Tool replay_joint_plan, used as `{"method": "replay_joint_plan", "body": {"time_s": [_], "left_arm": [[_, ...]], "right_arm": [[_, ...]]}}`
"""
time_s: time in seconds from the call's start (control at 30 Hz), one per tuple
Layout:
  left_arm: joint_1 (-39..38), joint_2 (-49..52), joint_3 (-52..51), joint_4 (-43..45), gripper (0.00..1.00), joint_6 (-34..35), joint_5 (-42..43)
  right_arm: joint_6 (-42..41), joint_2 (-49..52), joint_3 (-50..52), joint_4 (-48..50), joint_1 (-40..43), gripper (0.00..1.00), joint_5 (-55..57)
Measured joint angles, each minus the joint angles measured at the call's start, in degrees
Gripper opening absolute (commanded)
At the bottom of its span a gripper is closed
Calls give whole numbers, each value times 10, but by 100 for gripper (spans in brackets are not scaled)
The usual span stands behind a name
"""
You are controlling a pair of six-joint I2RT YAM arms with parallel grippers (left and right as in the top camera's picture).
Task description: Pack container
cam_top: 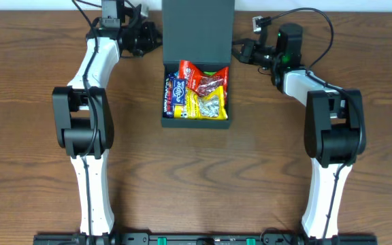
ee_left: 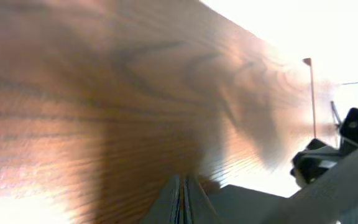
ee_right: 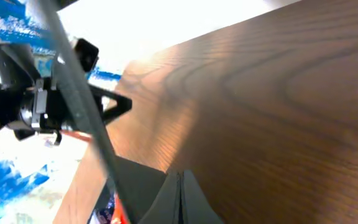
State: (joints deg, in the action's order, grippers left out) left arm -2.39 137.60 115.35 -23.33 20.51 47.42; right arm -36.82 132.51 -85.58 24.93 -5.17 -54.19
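Observation:
The dark teal container (cam_top: 196, 123) stands at the back middle of the table with its flap lid (cam_top: 197, 30) raised open behind it. Inside lie a blue packet (cam_top: 174, 92), a red packet (cam_top: 207, 80) and a yellow packet (cam_top: 207, 106). My left gripper (cam_top: 156, 41) is shut and empty beside the lid's left edge; its closed fingers show in the left wrist view (ee_left: 183, 199). My right gripper (cam_top: 240, 51) is shut and empty beside the lid's right edge. The right wrist view shows its fingers (ee_right: 180, 199) pressed together next to the container (ee_right: 138, 183).
The brown wooden table (cam_top: 196, 184) carries both arms' bases at its front edge. Black cables (cam_top: 315, 17) loop above the right arm near the table's back edge. The container's raised lid, seen edge-on, crosses the right wrist view.

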Motion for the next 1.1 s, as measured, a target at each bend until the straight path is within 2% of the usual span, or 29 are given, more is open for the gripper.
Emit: {"method": "replay_joint_plan", "body": {"time_s": [0.27,0.57,1.1], "left_arm": [[0,0,36,-5,6,-13,30],[10,-1,36,-94,5,-68,39],[37,-1,36,-192,6,-105,19]], "right_arm": [[0,0,-10,7,2,2,-46],[-1,0,-17,-48,2,2,-110],[-1,0,-17,-80,11,2,-115]]}}
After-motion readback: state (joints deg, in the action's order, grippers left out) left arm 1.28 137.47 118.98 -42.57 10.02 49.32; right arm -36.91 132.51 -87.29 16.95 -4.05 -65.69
